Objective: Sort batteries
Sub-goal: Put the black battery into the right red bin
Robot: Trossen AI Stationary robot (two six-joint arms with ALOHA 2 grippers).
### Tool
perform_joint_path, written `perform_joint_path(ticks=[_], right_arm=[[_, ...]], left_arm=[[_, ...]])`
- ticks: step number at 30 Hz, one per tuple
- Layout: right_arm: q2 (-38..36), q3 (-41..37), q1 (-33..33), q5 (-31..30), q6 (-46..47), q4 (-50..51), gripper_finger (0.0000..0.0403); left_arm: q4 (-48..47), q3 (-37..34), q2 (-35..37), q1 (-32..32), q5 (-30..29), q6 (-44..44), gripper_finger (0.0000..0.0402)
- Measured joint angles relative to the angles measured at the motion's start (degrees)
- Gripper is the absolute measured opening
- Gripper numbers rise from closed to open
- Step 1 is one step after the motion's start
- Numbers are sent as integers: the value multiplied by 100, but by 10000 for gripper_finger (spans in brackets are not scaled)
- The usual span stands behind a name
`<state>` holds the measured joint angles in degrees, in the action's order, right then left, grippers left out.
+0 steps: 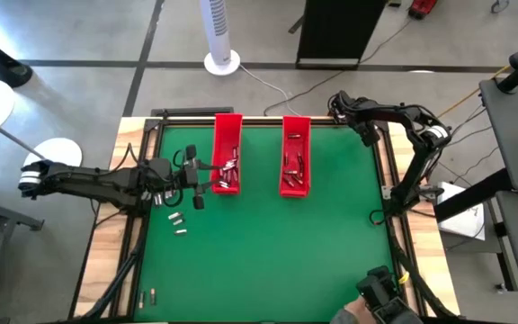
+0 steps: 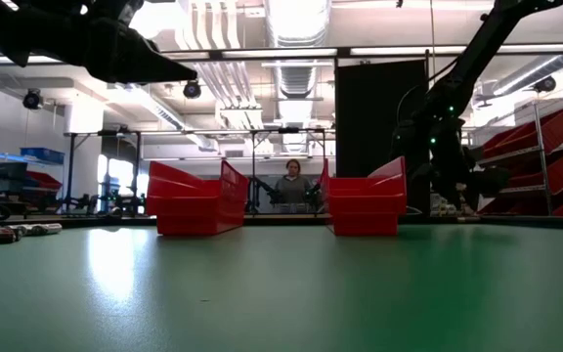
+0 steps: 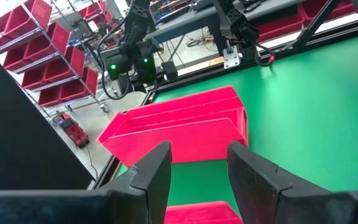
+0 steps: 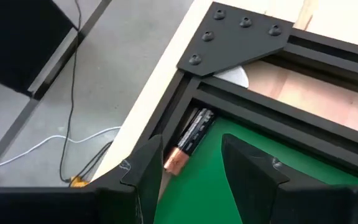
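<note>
Left gripper (image 1: 201, 177) sits just beside the left red tray (image 1: 227, 135), fingers (image 3: 151, 177) spread, nothing between them; the wrist view looks across to the right red tray (image 3: 185, 124). Loose batteries (image 1: 177, 220) lie on the green tabletop (image 1: 277, 252) near and behind that gripper; more fill both trays. Left arm stretched low from the left edge. Right gripper (image 1: 339, 105) at the far right corner of the tabletop, arm folded back over the edge, fingers (image 4: 247, 165) spread and empty. One battery (image 4: 189, 140) lies against the black frame (image 4: 241, 37), just ahead of them, not touching.
</note>
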<state>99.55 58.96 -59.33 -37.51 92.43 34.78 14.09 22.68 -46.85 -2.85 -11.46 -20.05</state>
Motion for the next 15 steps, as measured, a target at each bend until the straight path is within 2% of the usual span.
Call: perform_joint_path(ticks=[7,15], right_arm=[[362,299,-24,2,80,457,149],[905,807,-61,-43,429,989,167]], left_arm=[[0,0,0,0,0,0,136],[-57,0,0,0,-2,3,136]])
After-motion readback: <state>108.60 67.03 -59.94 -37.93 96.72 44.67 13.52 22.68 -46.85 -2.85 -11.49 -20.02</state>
